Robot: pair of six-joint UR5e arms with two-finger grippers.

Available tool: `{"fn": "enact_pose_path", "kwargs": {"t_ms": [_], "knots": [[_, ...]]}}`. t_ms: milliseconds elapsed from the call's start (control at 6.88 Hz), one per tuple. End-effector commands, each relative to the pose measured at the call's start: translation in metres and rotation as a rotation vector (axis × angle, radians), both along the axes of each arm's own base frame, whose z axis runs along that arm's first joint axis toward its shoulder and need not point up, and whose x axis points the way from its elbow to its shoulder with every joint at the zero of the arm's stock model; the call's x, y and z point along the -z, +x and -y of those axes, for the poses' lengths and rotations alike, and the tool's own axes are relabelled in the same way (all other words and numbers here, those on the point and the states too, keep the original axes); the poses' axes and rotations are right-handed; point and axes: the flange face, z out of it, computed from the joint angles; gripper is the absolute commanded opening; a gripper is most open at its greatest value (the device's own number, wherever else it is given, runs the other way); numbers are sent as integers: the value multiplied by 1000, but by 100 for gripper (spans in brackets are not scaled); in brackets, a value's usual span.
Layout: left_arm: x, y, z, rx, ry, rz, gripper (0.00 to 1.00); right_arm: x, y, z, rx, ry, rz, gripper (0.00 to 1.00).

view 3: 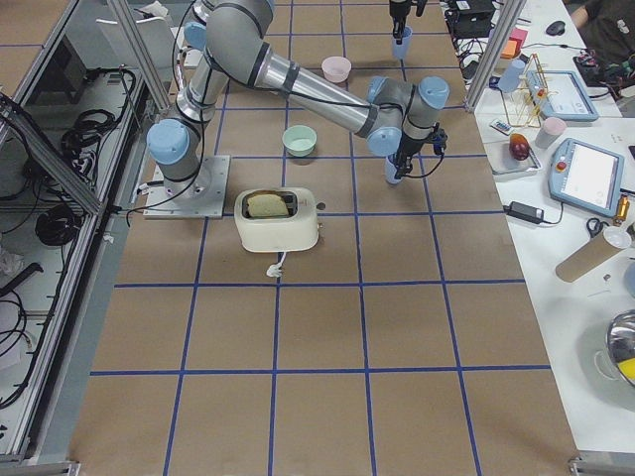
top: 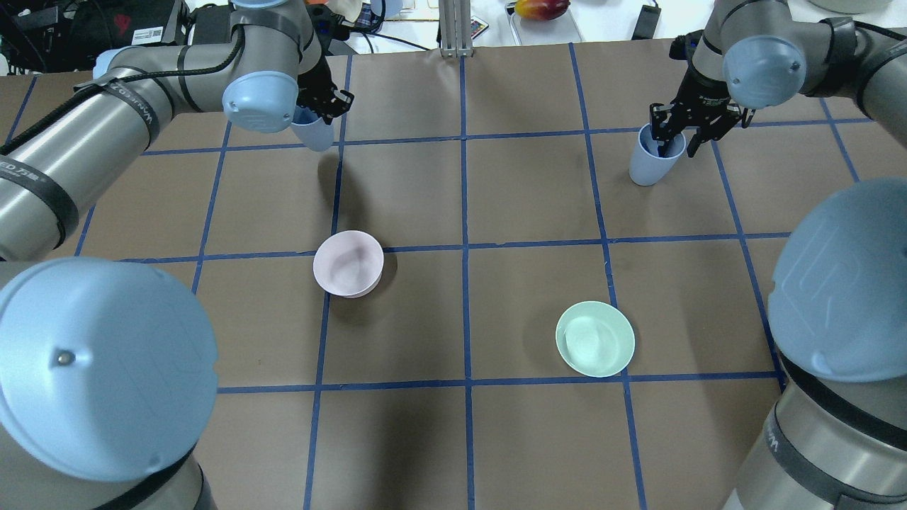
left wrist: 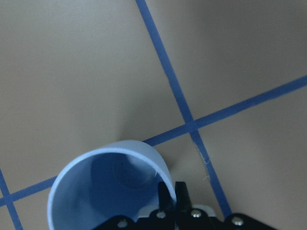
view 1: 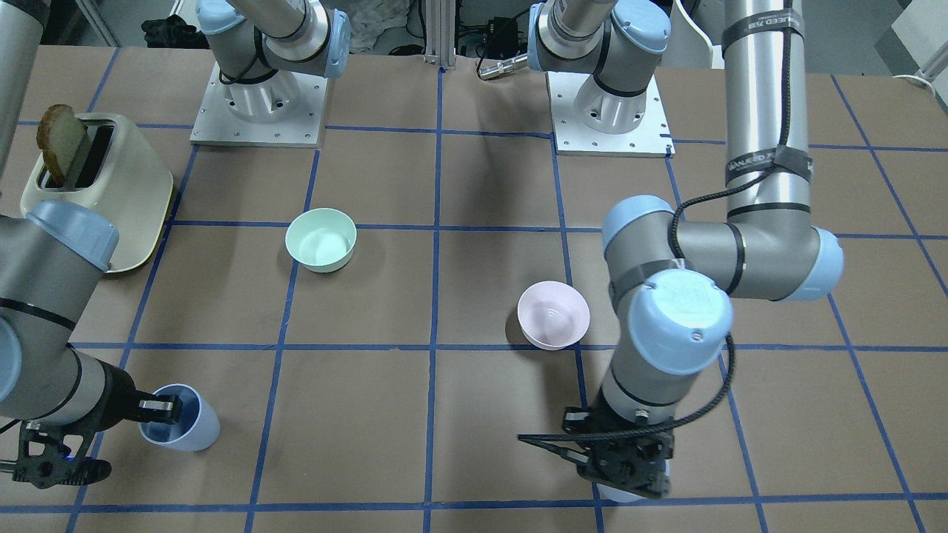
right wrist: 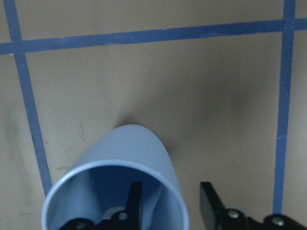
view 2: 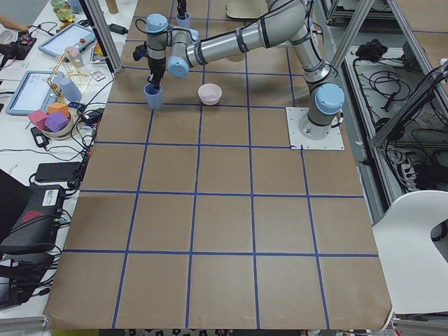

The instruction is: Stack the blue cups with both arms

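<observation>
Two pale blue cups are in view. My left gripper (top: 322,106) is shut on the rim wall of one blue cup (top: 312,132). In the left wrist view its fingertips (left wrist: 168,191) pinch the wall of that cup (left wrist: 96,187). From the front this gripper (view 1: 628,466) hides most of the cup. My right gripper (top: 678,136) is open astride the rim of the other cup (top: 646,166), which stands on the table. In the right wrist view one finger (right wrist: 132,199) is inside this cup (right wrist: 129,153) and the other is outside, with a gap to the wall.
A pale pink bowl (top: 347,263) and a mint-green bowl (top: 595,338) sit mid-table between the arms. A cream toaster (view 1: 100,189) with a slice of toast stands near my right arm. Side desks with tablets and small items border the table's far edge.
</observation>
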Motion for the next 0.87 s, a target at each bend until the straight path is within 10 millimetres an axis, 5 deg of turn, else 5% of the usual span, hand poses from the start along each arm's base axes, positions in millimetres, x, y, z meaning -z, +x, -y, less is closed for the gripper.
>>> {"fn": "enact_pose_path", "kwargs": {"t_ms": [0,291,436,727], "knots": [[-19,-120,-62,-136,55,-40,0,-7,0,2,2,-6,0,0],[-29,-176,-125,-321,147,-42,0,-27,2,2,16,3,13,0],[-14,-179,-146,-516,189,-78,0,-45,7,1,12,16,20,0],[26,-190,-181,-622,269,-65,0,-70,17,-6,9,19,50,0]]}}
